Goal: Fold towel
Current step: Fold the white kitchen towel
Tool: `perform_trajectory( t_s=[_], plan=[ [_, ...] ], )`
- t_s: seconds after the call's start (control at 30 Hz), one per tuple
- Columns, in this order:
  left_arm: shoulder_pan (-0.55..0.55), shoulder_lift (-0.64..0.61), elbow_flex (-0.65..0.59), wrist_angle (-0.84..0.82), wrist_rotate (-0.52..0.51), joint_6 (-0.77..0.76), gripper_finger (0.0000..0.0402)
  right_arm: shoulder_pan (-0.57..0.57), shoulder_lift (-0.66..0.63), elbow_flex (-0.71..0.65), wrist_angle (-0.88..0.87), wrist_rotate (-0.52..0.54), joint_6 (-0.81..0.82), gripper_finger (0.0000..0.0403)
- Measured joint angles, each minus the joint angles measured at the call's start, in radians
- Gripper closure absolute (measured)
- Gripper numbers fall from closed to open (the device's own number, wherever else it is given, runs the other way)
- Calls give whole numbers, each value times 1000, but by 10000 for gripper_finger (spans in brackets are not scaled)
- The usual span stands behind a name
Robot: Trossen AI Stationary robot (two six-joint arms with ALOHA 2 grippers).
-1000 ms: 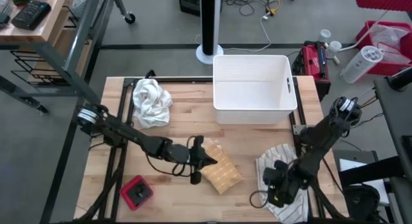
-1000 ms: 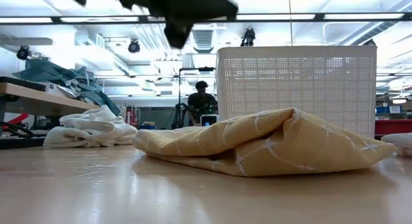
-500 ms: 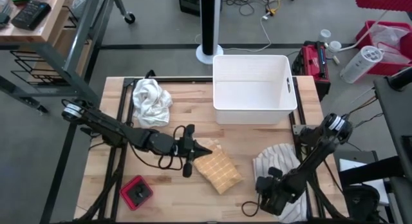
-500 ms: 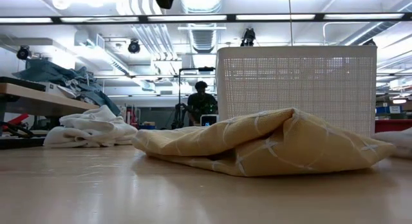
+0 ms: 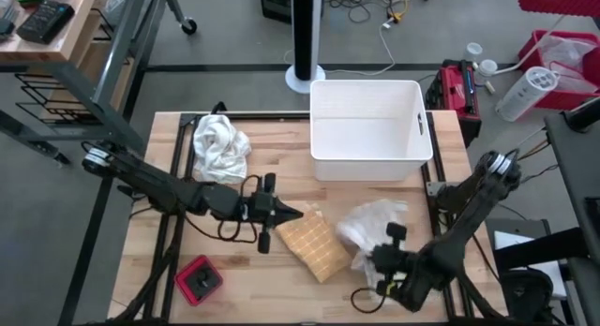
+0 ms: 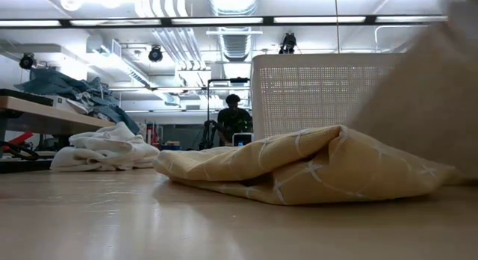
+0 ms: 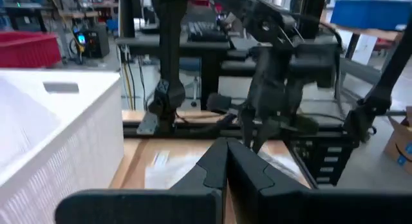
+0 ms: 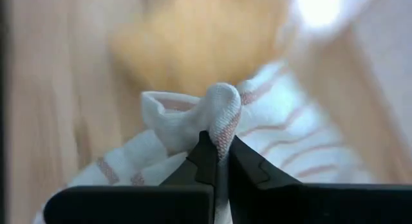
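While your right pincer pinches shut on the striped towel, folding is barely begun; left pincer closed, empty.

We see two dark jointed arms, black cables looping beside each tool, left tool, right tool, silver-capped shoulder joints.

Table layout from the high view: bin sits at 12 o'clock against the far edge. Crumpled cloth is at 10 o'clock, left of the bin. Checked towel lies about dead center, slightly toward 6. Striped towel is just beside it at 4 o'clock. Small box is down at 7 o'clock near the front edge.
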Motion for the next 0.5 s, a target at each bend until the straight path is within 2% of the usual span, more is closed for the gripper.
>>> perform_trajectory(
  t_s=[0.13, 0.23, 0.37, 0.5],
  plan=[
    [0, -89, 0, -102, 0, 0, 401, -5, -111, 29, 33, 199, -118, 398],
    [-1, -189, 1, -184, 0, -6, 402, -7, -181, 40, 133, 317, -285, 399],
    [-11, -279, -12, -234, 1, -27, 401, -12, -241, 44, 358, 466, -608, 399],
    [-25, -292, -50, -242, 3, -25, 402, -33, -274, 37, 707, 492, -1050, 399]
  ],
)
